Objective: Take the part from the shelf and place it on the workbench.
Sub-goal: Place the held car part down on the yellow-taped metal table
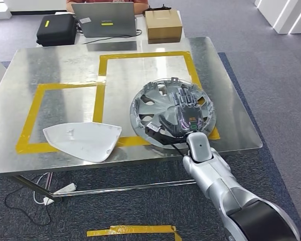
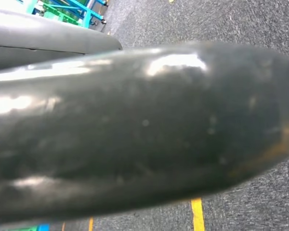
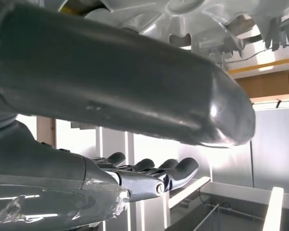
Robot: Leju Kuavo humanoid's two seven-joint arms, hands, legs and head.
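The part, a silver wheel cover (image 1: 160, 108), lies inner face up on the metal workbench (image 1: 46, 65), across the front right corner of the right yellow-taped square (image 1: 149, 54). My right hand (image 1: 185, 113) hovers palm down over its near right side, fingers (image 3: 164, 173) stretched out. The thumb (image 3: 136, 82) lies along the wheel cover (image 3: 194, 19), and the gap between thumb and fingers holds nothing. My left hand (image 2: 136, 134) hangs over the grey floor. Its thumb is close and blurred, and its fingers are hidden.
A white curved panel (image 1: 83, 140) lies at the front of the left taped square. Behind the workbench, a laptop (image 1: 103, 20), a black case (image 1: 56, 29) and a cardboard box (image 1: 163, 25) stand on another table, with a person seated behind it. Cables (image 1: 46, 193) trail under the bench.
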